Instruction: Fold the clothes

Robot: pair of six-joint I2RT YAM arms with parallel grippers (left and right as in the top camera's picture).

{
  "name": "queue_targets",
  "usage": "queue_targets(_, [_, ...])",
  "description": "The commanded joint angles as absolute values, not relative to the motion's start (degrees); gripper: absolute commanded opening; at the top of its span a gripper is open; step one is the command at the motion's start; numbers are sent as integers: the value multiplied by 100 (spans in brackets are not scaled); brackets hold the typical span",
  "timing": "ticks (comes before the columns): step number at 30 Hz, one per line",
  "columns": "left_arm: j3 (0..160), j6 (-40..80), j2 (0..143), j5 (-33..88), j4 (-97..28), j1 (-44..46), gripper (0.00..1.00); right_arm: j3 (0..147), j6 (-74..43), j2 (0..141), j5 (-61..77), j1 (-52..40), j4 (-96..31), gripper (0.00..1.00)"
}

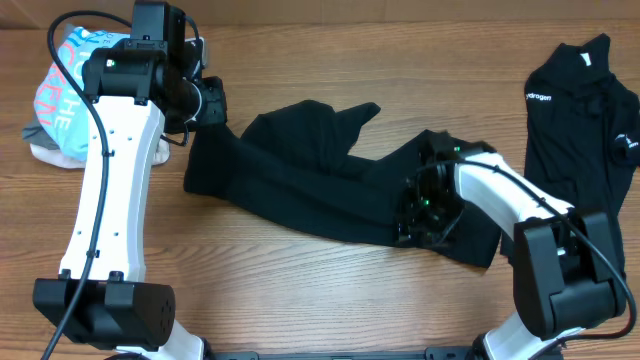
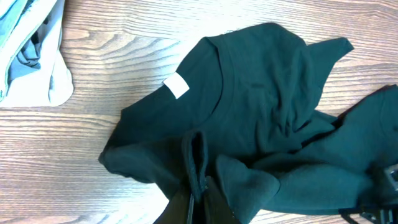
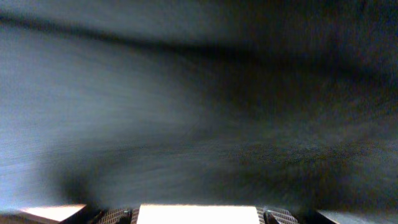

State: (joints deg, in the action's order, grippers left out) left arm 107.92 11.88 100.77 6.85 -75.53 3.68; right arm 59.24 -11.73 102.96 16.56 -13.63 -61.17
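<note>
Left fingers [image 2: 194, 202] are pressed together on a raised fold of the black shirt [image 1: 300, 180], pinching its left end near the collar. The left wrist view shows the fold standing up between them at the bottom edge of the frame, with the white neck tag [image 2: 177, 85] lying face up just beyond, inside the neckline.

Right fingers [image 3: 118, 216] stand spread: one pad shows at each lower corner of the right wrist view, with a pale strip between them. Dark cloth, blurred, fills the rest of that view. Whether any cloth lies between the pads cannot be told. From overhead, the right arm [image 1: 520, 200] has its head down on the right end of the same shirt.

Position of the task items:
- The black shirt lies crumpled and stretched across the middle of the desk [image 1: 300, 290], running from the left arm [image 1: 115, 170] down to the right arm. One sleeve points up and to the right.
- A second black shirt [image 1: 580, 120] lies spread at the far right of the desk, apart from the first. It carries small white lettering on the chest.
- A light-blue lettered tee [image 1: 65, 90] sits bunched at the far left, partly hidden by the left arm.
- A pale garment [image 1: 45, 152] lies under and touching the tee; in the left wrist view it shows as grey and off-white folds at the upper left corner.
</note>
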Motion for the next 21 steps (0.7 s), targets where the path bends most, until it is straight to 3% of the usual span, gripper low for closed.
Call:
queue_targets(1, [10772,1111,10051,576,-7535,384,4,5524,-1382,10265,1776,-1361,-5937,60])
queue_targets(4, [10772,1116,10051,578,-7507,384,4,5465,-1382,10243,1824,-1361,-5865,55])
queue_targets(14, [10772,1114,10051,576,-7472,381,4,6274,-1393,9435,1656,-1337,-5686,54])
queue_targets(21, [10772,1111,10051,574,-7448,384,4,6552,-1509,9498,703,-1337,-4523,54])
